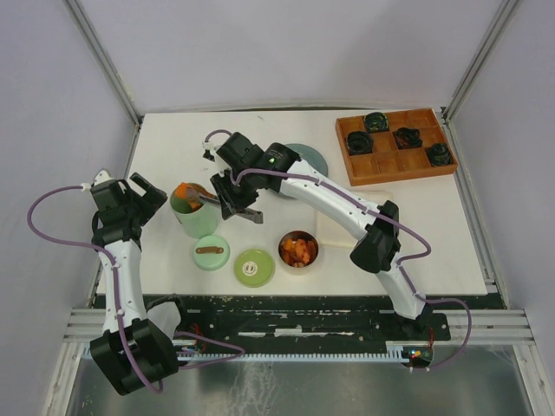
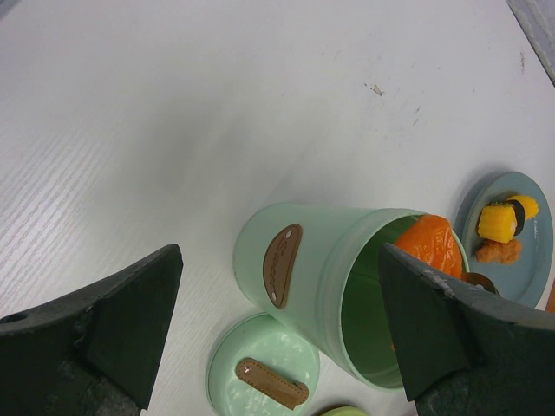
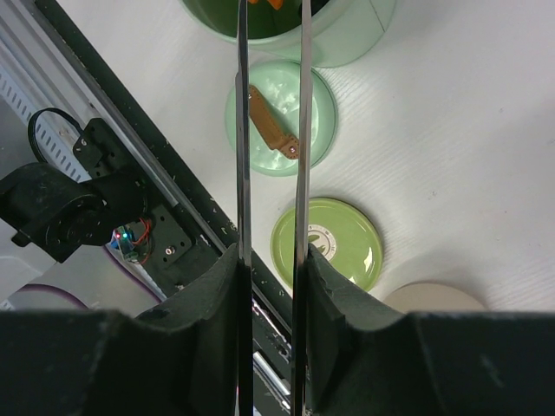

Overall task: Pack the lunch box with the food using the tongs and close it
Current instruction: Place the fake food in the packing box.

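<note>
The mint-green canister (image 1: 196, 220) of the lunch box stands open at the table's left of centre. Its flat lid with a brown handle (image 1: 211, 253) lies in front of it, and the lime-green lid (image 1: 254, 267) lies to the right of that. The small steel bowl (image 1: 298, 250) holds orange food. My right gripper (image 1: 238, 198) is shut on the tongs (image 1: 208, 201). Their tips hold an orange piece (image 2: 429, 243) at the canister's mouth (image 2: 381, 295). My left gripper (image 1: 143, 195) stands open just left of the canister, apart from it.
A grey-blue plate (image 2: 520, 273) to the right of the canister and a little further back carries a yellow piece with a black band (image 2: 499, 222) and a red-brown piece (image 2: 498, 252). A compartmented wooden tray (image 1: 395, 163) with dark objects sits at the back right. The table's near edge runs along a black rail (image 1: 286, 316).
</note>
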Robot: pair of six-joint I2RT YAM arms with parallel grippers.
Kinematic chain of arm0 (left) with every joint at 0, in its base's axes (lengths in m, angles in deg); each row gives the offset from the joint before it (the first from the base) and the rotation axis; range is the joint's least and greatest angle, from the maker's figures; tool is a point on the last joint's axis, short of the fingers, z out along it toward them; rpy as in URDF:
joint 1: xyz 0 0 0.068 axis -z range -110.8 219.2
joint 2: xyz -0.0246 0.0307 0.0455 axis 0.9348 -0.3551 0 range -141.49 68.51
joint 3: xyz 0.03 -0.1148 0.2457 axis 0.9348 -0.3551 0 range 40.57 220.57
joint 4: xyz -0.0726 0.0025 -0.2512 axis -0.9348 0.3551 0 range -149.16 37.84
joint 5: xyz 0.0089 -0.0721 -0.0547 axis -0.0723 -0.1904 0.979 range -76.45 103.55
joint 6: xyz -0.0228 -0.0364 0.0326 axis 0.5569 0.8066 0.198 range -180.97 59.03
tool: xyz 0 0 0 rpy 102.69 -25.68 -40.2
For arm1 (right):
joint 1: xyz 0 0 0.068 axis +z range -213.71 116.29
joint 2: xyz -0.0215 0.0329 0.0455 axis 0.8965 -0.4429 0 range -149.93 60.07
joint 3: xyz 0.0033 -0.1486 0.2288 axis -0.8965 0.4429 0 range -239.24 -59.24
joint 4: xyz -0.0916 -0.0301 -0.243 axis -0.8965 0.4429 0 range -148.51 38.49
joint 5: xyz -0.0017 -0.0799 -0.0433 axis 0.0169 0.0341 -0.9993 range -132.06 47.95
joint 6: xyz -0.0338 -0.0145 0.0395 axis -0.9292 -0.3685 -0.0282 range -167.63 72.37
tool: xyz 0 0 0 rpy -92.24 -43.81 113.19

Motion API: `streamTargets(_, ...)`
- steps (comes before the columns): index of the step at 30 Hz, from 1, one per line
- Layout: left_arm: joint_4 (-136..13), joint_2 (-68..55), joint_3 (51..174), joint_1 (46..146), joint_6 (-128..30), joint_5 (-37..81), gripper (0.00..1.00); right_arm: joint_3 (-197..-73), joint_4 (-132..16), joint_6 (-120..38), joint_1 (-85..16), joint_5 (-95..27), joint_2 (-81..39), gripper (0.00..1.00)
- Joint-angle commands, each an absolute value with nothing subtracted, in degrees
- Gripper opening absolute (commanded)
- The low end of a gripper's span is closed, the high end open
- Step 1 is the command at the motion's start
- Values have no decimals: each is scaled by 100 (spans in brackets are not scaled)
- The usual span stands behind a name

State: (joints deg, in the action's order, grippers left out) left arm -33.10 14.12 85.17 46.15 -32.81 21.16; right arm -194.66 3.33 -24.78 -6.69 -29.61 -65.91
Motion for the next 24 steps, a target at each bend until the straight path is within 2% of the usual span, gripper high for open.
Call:
streamTargets(1,-3484,1461,8535,4592,-3155,2130,99,-19702,130,-2460,-633,-3017,-6418,35)
streamTargets(24,-3511,1415,8535,4599,-3152,2202,99,-19514,4,-2370,-646,-3281,-6192,40)
